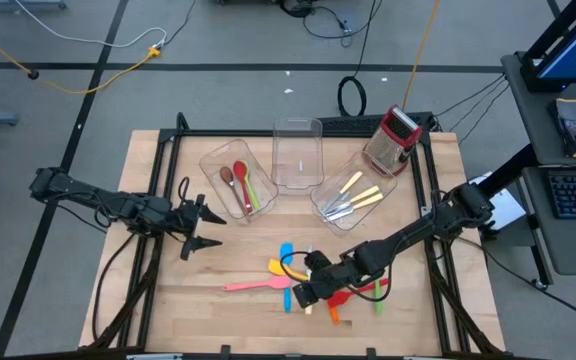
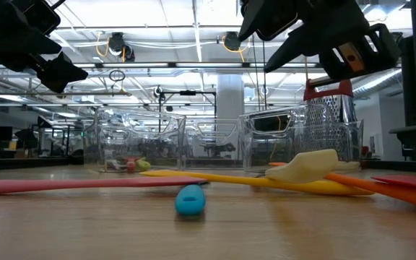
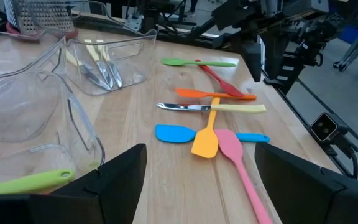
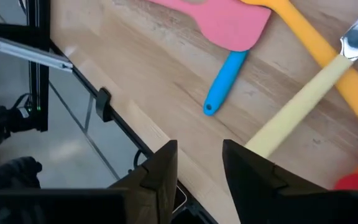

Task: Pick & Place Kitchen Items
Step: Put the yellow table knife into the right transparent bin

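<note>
Two end effectors hang over the desk (image 1: pixel 158 310), neither holding anything: right end effector (image 4: pixel 199 163) has a narrow gap and sits just above the loose pile near the front edge, while left end effector (image 3: pixel 197 180) is spread wide over bare wood at the left, well apart from the pile. Desk is pale wood planks in a black frame; around it are grey floor and loose cables, and the low view shows a hall with ceiling lights. Flat in the pile: pink spatula (image 3: pixel 235 149), yellow spatula (image 3: pixel 205 140) lying across the blue spatula (image 3: pixel 176 134), cream-handled knife (image 3: pixel 185 107), orange spatula (image 3: pixel 213 94), red spatula (image 3: pixel 219 81), green spatula (image 3: pixel 197 62). At the back, the left bin (image 1: pixel 213 160) holds red, brown and green spoons (image 1: pixel 241 185), the right bin (image 1: pixel 320 205) holds cream-handled cutlery (image 1: pixel 353 195), with a middle bin (image 1: pixel 298 130) between them and a grater (image 1: pixel 396 135) beside the right bin.
</note>
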### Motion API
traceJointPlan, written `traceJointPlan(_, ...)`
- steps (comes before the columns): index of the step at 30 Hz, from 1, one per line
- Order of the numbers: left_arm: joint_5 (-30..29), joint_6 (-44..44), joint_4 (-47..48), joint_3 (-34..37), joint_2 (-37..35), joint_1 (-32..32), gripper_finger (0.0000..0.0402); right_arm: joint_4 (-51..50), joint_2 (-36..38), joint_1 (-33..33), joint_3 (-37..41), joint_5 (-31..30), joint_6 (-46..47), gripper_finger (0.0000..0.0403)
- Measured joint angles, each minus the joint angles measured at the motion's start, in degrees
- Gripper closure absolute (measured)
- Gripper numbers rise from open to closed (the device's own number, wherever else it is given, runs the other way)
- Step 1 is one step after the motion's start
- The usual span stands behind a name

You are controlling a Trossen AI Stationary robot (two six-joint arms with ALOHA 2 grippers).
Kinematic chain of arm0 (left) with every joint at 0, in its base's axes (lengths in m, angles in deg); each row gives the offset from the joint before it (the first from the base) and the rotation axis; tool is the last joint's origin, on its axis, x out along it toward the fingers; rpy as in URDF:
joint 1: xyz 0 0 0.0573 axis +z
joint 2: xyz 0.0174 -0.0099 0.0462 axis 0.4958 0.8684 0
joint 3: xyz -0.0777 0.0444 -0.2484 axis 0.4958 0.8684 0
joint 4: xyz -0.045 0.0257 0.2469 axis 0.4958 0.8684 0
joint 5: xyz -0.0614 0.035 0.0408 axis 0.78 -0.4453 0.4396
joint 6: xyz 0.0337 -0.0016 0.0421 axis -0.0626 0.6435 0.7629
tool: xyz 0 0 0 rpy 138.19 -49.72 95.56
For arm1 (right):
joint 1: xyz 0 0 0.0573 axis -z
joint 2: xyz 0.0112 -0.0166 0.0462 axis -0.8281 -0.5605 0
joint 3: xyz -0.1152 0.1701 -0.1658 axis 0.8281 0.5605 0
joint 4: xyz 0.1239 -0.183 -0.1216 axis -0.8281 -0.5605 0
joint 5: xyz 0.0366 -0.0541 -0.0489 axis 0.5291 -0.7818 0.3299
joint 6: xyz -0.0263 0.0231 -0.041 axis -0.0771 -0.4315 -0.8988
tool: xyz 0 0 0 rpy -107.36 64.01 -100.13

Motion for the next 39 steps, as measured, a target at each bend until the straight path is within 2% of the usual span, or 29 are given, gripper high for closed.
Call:
traceJointPlan(9,0.00,-0.09,0.00,0.00,0.00,0.00,0.0096,-0.03,0.00,-0.04,0.00,0.22,-4.85,0.0280)
traceJointPlan(21,0.00,-0.09,0.00,0.00,0.02,0.00,0.0096,0.67,0.00,0.06,0.00,0.20,-5.35,0.0280)
traceJointPlan(28,0.02,-0.43,0.00,0.00,0.01,0.00,0.0096,0.90,0.00,0.39,0.00,-4.32,-5.56,0.0280)
traceJointPlan(39,0.01,-0.46,0.00,0.00,0.01,0.00,0.0096,-0.03,0.00,-1.06,-0.39,-4.44,1.30,0.0280)
